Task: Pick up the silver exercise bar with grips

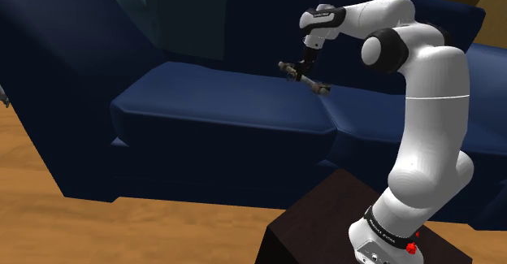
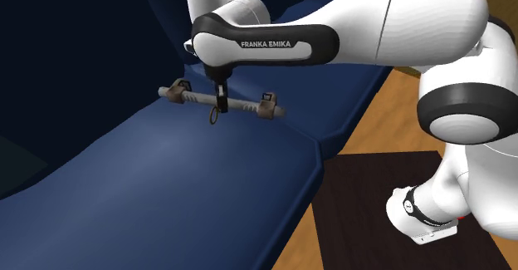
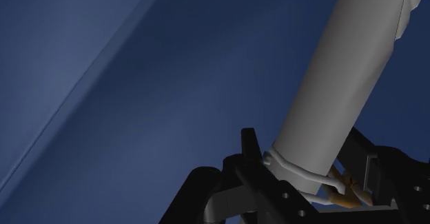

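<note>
Gripper (image 2: 220, 99) is clamped on the silver exercise bar (image 2: 196, 97), fingers pinching it about mid-length, between the two brownish end grips (image 2: 177, 90). In the wrist view the grey shaft (image 3: 344, 85) runs straight through between the black fingers (image 3: 249, 145). The bar hangs roughly level just over the blue sofa's seat cushion (image 1: 219, 108), near the seam between cushions and close to the backrest (image 1: 81, 51). It looks lifted clear, though the gap is small.

Risks, as I judge them:
- The shaft is round and smooth and the pinch is narrow, so the bar could roll or slide in the jaws during a quick move.
- If it tips, the low end could drag on the cushion.
- A swing toward the backrest could knock an end and twist the bar loose.
</note>
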Motion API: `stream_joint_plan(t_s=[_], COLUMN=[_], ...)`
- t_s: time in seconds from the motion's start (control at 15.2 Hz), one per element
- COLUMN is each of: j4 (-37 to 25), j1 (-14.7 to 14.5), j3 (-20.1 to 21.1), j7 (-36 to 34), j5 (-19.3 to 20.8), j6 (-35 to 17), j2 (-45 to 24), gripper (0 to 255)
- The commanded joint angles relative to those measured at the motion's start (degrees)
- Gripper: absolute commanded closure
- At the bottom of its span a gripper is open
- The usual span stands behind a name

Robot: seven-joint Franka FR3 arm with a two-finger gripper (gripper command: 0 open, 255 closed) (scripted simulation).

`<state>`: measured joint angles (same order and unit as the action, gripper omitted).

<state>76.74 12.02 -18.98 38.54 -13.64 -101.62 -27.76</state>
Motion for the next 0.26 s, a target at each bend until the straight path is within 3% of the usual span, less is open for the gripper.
stream_joint_plan(t_s=[0.0,0.2], j4=[-1.80,-2.70], j1=[0.16,0.25], j3=[-0.03,-0.05], j7=[-0.24,-0.35], j5=[0.04,0.07], j6=[1.68,2.57], j2=[-0.05,-0.06], gripper=[255,255])
